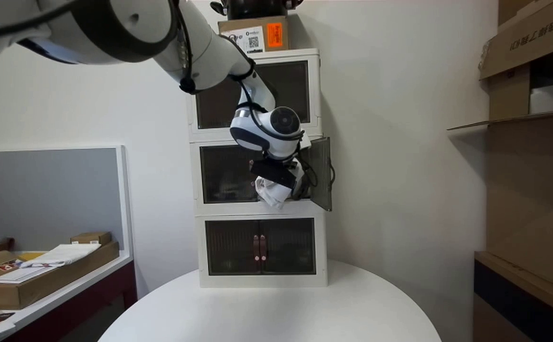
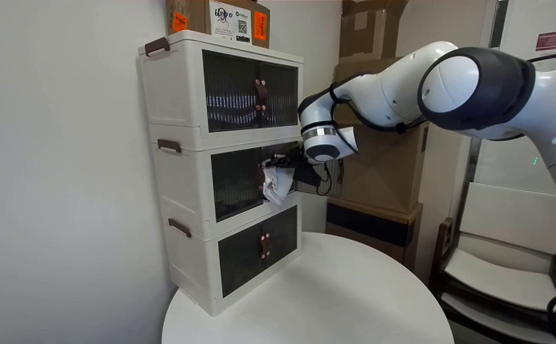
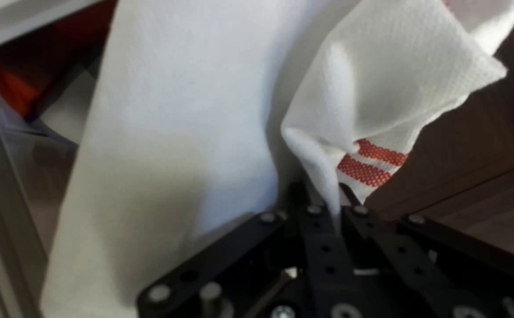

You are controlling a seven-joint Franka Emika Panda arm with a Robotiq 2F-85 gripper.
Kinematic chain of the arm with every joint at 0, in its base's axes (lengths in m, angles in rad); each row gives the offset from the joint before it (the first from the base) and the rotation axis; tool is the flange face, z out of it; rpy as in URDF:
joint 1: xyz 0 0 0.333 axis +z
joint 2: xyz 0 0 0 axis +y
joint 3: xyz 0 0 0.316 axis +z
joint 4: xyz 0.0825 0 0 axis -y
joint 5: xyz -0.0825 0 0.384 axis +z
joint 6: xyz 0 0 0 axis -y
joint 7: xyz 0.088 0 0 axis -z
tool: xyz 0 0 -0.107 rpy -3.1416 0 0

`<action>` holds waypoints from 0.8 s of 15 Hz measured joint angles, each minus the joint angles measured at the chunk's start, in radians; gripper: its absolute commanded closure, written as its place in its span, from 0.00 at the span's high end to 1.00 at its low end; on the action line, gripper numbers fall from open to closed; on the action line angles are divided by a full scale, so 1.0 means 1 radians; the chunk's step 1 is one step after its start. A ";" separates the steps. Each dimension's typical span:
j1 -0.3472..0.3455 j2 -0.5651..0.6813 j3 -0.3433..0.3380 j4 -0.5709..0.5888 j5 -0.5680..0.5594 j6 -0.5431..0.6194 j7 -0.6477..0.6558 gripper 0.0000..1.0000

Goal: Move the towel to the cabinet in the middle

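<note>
The white towel with red stripes fills much of the wrist view. My gripper is shut on a fold of it. In both exterior views the towel hangs bunched from the gripper at the front opening of the middle cabinet. That cabinet's right door stands open beside the wrist. Its left door is shut. The towel's lower end hangs over the cabinet's front lower edge. How far the towel reaches inside is hidden.
A closed cabinet stands above and another below, on a round white table. An orange-red thing shows beside the towel in the wrist view. Cardboard boxes stand beyond the open door.
</note>
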 measured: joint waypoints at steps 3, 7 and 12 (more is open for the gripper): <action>0.013 0.045 0.000 0.046 0.000 0.001 0.000 0.01; 0.025 0.103 0.000 0.096 0.000 0.004 0.001 0.01; 0.042 0.173 -0.001 0.152 -0.005 0.015 0.003 0.01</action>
